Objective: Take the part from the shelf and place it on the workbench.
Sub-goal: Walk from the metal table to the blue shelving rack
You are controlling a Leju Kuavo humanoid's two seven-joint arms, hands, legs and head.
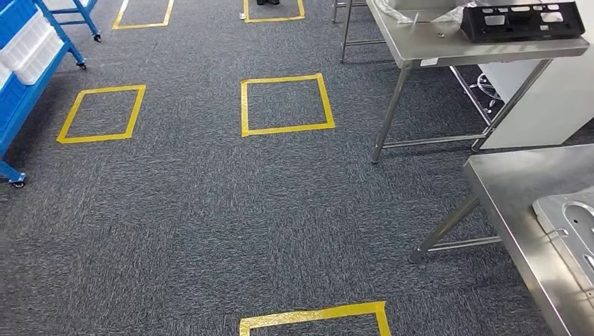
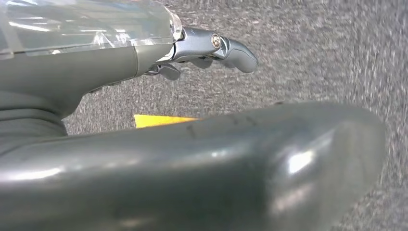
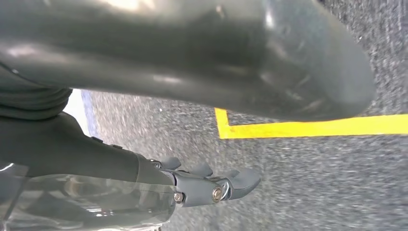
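Observation:
A blue wheeled shelf (image 1: pixel 21 105) with white bins (image 1: pixel 31 45) stands at the far left of the head view. At the lower right is a steel workbench (image 1: pixel 511 203), and a silver stamped metal part (image 1: pixel 571 224) lies flat on it. In the left wrist view my left hand (image 2: pixel 159 144) hangs over grey carpet, its fingers (image 2: pixel 231 50) stretched out and holding nothing. In its own wrist view my right hand (image 3: pixel 159 62) hangs the same way, with its fingers (image 3: pixel 231 185) straight and nothing in them.
A second steel table (image 1: pixel 448 45) at the upper right carries a black plastic frame (image 1: pixel 522 21) and clear wrapping. Several yellow tape squares (image 1: pixel 286 105) mark the carpet between shelf and tables. A white cabinet (image 1: pixel 546 105) stands behind the far table.

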